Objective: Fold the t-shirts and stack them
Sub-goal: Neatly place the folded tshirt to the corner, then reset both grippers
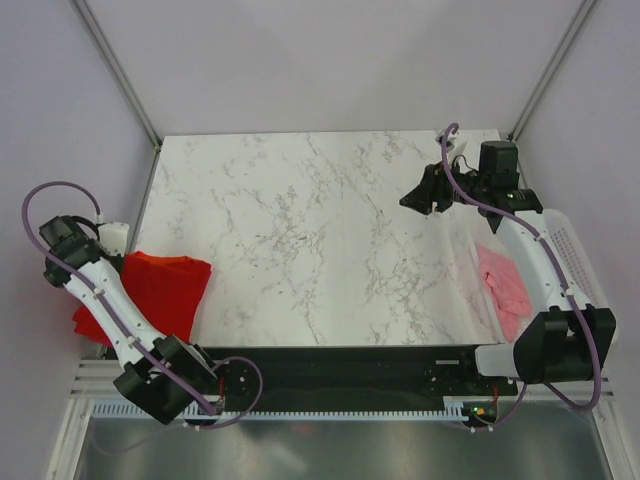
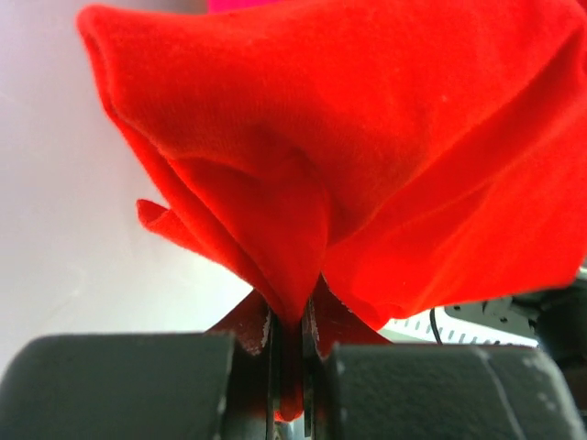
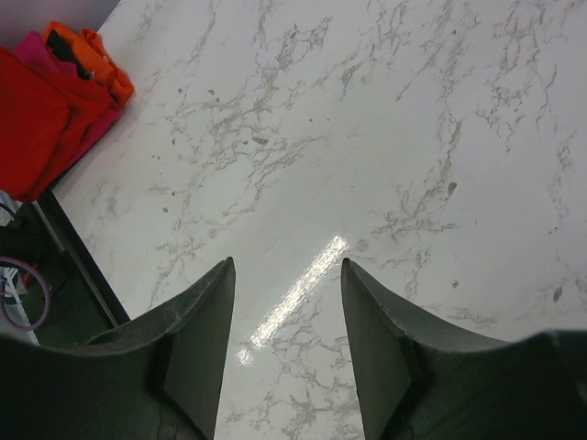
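Note:
My left gripper (image 2: 292,323) is shut on a fold of the bright red t-shirt (image 2: 367,137), which bunches up from the jaws and fills the left wrist view. From above, the red t-shirt (image 1: 155,290) lies at the table's left edge with my left gripper (image 1: 120,245) at its far left corner. My right gripper (image 1: 422,194) is open and empty above the bare table at the back right. In the right wrist view my right gripper (image 3: 286,266) hangs over marble, and the red t-shirt (image 3: 37,119) lies on magenta (image 3: 103,119) and orange (image 3: 101,69) t-shirts. A pale pink t-shirt (image 1: 503,283) lies in the basket.
A white perforated plastic basket (image 1: 575,250) stands at the table's right edge under my right arm. The white marble table (image 1: 300,230) has a black strip (image 1: 340,365) along its near edge. Grey walls close in the back and sides.

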### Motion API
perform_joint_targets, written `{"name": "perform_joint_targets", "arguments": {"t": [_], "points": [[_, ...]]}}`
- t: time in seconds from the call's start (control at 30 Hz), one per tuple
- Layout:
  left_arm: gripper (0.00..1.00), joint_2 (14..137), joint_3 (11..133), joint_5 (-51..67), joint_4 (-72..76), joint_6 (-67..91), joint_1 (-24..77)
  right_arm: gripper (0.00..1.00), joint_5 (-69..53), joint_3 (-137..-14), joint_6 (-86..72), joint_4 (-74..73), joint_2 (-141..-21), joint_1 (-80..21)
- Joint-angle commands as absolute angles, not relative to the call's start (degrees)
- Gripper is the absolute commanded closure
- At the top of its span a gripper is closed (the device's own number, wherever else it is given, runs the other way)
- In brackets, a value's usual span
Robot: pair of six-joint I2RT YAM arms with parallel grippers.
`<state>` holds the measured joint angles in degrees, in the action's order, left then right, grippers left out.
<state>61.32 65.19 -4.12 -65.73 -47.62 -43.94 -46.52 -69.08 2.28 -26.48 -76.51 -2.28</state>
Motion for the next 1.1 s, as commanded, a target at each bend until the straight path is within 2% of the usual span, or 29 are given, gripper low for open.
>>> {"name": "perform_joint_targets", "arguments": {"t": [0.0,0.4,0.47,0.5,0.57,0.7,0.77,0.8,0.87,0.9,0.97,1.0,1.07], "points": [[0.98,63.45,64.26,-1.76,-58.98,-50.63,-45.61,0.42,-48.16,-69.08,0.88,-23.21,-77.95,-2.20],[0.97,64.95,57.74,-3.87,-50.63,-49.66,-49.74,0.42,-47.81,-69.17,-4.48,-19.78,-78.66,-2.20],[0.90,64.51,57.74,-4.04,-49.40,-49.22,-51.41,0.42,-47.55,-69.00,-4.48,-19.86,-78.14,-2.11],[0.81,64.34,57.74,-4.48,-48.18,-48.87,-51.85,0.42,-47.55,-68.82,-4.40,-19.86,-78.13,-2.20],[0.71,63.99,58.53,-5.45,-45.45,-47.29,-53.08,0.42,-47.46,-68.55,-4.48,-19.86,-77.87,-2.20],[0.63,62.24,62.04,-3.35,-45.53,-45.36,-53.53,0.42,-46.85,-68.03,-4.31,-19.86,-76.91,-2.20],[0.59,60.39,63.80,2.43,-46.49,-45.26,-53.44,0.42,-46.15,-67.68,-4.04,-19.95,-76.38,-2.20],[0.46,58.38,64.33,6.46,-46.58,-43.78,-53.00,0.41,-45.27,-67.41,-4.13,-19.86,-76.12,-2.20],[0.36,56.17,65.91,11.31,-47.37,-42.11,-52.56,0.40,-44.30,-67.41,-3.78,-19.95,-75.59,-2.20],[0.24,54.07,66.44,13.86,-47.81,-41.14,-52.04,0.38,-43.60,-67.41,-3.52,-19.95,-75.32,-2.20],[0.13,52.30,67.06,20.55,-48.60,-40.78,-51.42,0.36,-43.33,-67.33,-2.21,-20.04,-74.53,-2.20],[0.00,51.51,66.89,22.05,-48.78,-40.78,-50.46,0.35,-43.07,-67.59,-1.94,-20.13,-74.27,-2.20],[0.00,51.24,66.80,23.82,-49.39,-40.43,-49.57,0.34,-42.45,-67.85,-1.58,-20.48,-73.83,-2.20]]}}
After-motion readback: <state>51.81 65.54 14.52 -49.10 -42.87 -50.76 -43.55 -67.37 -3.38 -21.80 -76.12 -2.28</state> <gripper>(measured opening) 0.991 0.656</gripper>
